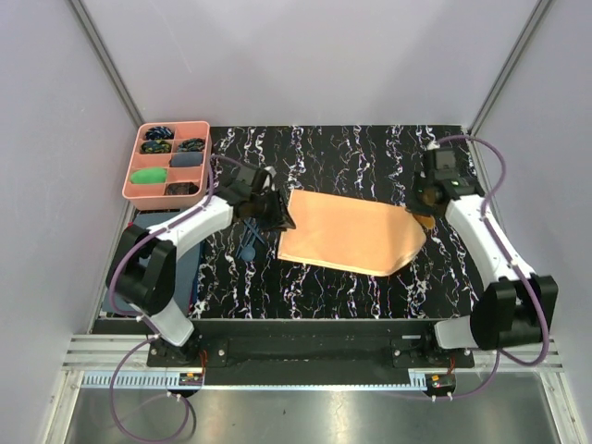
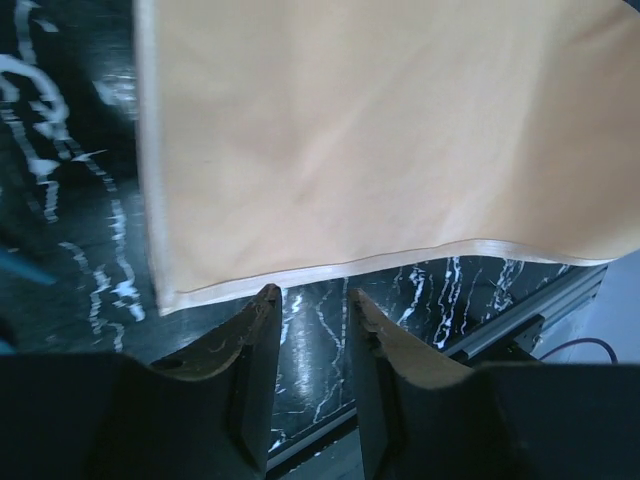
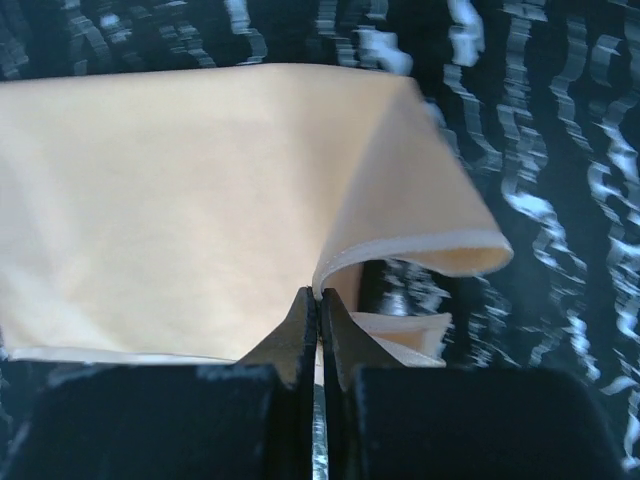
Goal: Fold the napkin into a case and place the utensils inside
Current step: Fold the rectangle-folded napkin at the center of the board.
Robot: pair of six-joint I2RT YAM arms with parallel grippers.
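The peach-orange napkin [image 1: 347, 233] lies folded on the black marbled table, its right end tapering to a point. My right gripper [image 1: 421, 208] is shut on the napkin's hemmed edge [image 3: 400, 250], which curls up from the jaws [image 3: 320, 297] into a raised loop. My left gripper [image 1: 277, 215] stands at the napkin's left end, open, with only table between its fingertips [image 2: 312, 297]; the napkin's hem [image 2: 300, 272] runs just ahead of them. A dark blue utensil [image 1: 248, 248] lies on the table left of the napkin, partly under my left arm. No case is formed.
A pink compartment tray [image 1: 134, 159] with small coloured bundles sits at the back left. A dark blue-grey cloth [image 1: 188, 268] lies along the table's left side under my left arm. The table's front rail [image 2: 540, 310] shows beyond the napkin.
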